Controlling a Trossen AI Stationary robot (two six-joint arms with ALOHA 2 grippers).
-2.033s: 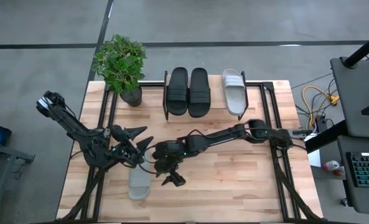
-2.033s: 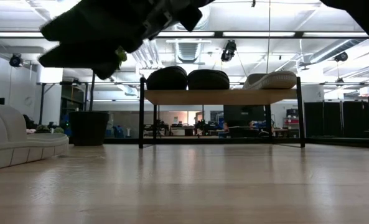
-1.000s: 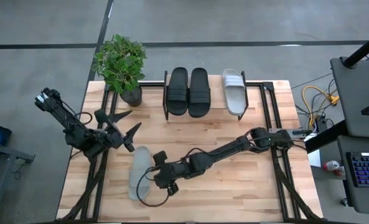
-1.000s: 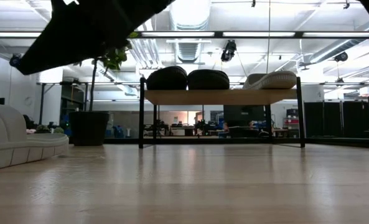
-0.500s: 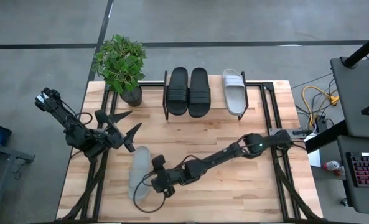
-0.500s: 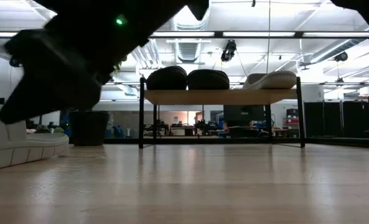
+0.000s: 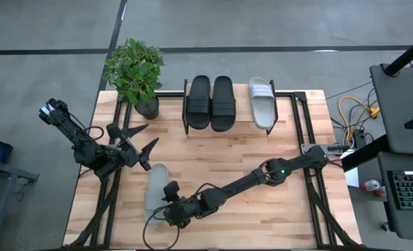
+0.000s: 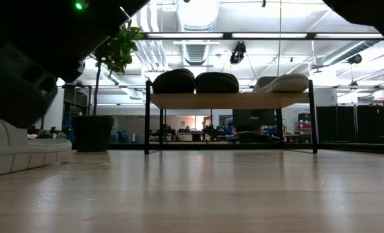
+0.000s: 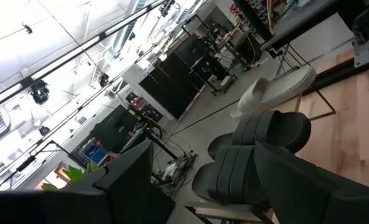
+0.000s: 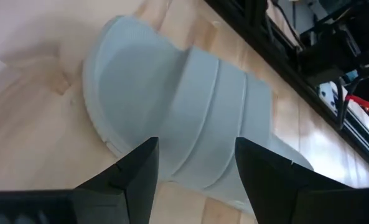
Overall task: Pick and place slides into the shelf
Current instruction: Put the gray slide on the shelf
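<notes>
A pale grey-white slide [image 7: 153,189] lies sole down on the table near its left front; the low view shows it at the left [image 8: 20,145]. My right gripper [image 7: 166,206] hovers open at this slide's right side. In the right wrist view its fingers [image 10: 140,171] frame the wide strap [image 10: 212,102] without touching. The shelf [image 7: 230,129] stands at the table's far edge. It carries two black slides [image 7: 210,101] and one pale slide [image 7: 262,101] on its plank top. My left gripper [image 7: 141,138] waits open and level at the table's left, pointing toward the shelf.
A potted plant [image 7: 135,73] stands at the table's far left corner, beside the shelf. Black frame rails [image 7: 305,132] run along both sides of the table. Bare wood lies between the shelf and the loose slide.
My right gripper has travelled toward the table's near left and sunk lower, closing in on the pale slide on the table while turning a good deal. The slide has stayed where it was.
</notes>
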